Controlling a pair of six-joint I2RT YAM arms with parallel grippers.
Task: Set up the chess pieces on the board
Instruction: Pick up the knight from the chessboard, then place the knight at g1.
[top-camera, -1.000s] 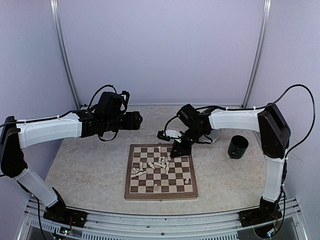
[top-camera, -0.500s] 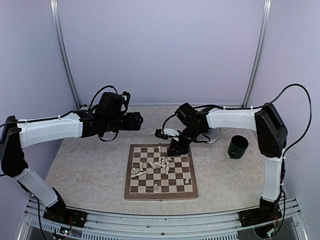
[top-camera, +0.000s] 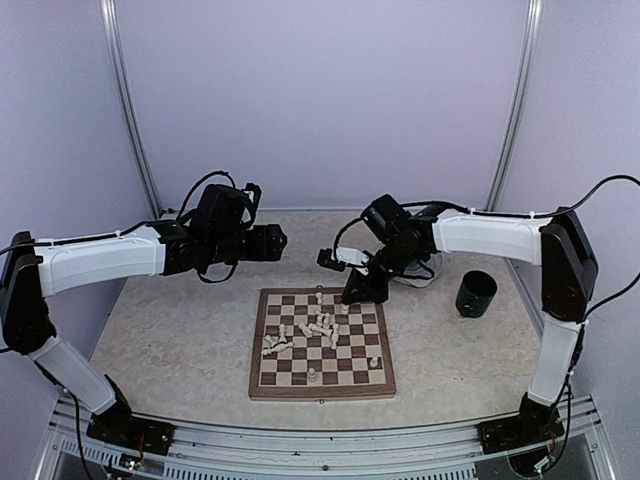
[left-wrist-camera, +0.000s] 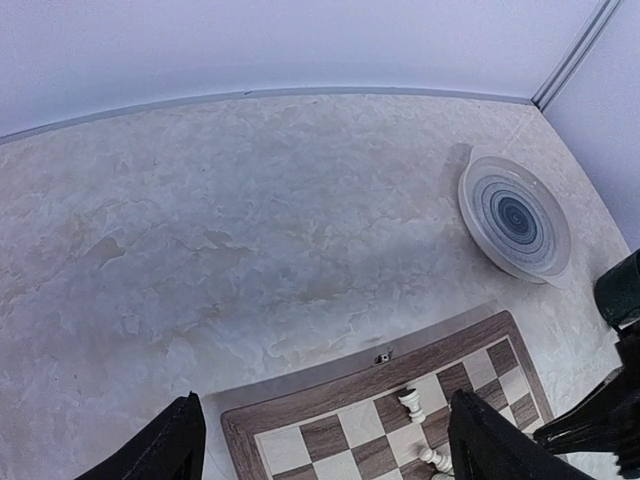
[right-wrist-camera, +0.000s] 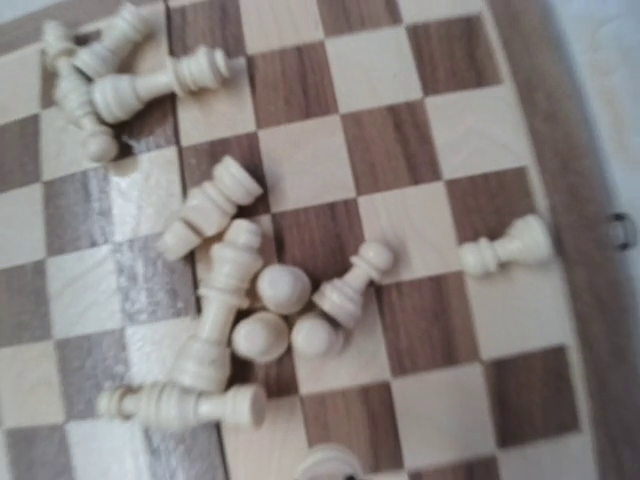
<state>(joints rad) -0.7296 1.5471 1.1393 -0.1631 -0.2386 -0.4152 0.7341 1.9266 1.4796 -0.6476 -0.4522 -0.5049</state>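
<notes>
Here the chess pieces (top-camera: 318, 327) lie mostly toppled in a heap near the middle of the board (top-camera: 322, 391) on the bench (top-camera: 170, 330). The right pincer (top-camera: 353, 296) is closed above the board's far edge. The left pincer (top-camera: 278, 241) hangs open beyond the far left corner.

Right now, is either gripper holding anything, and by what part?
Left gripper open, empty. Right gripper shut above the board; a pale piece shows right at its tips, but whether it is gripped, or where, cannot be told.
</notes>
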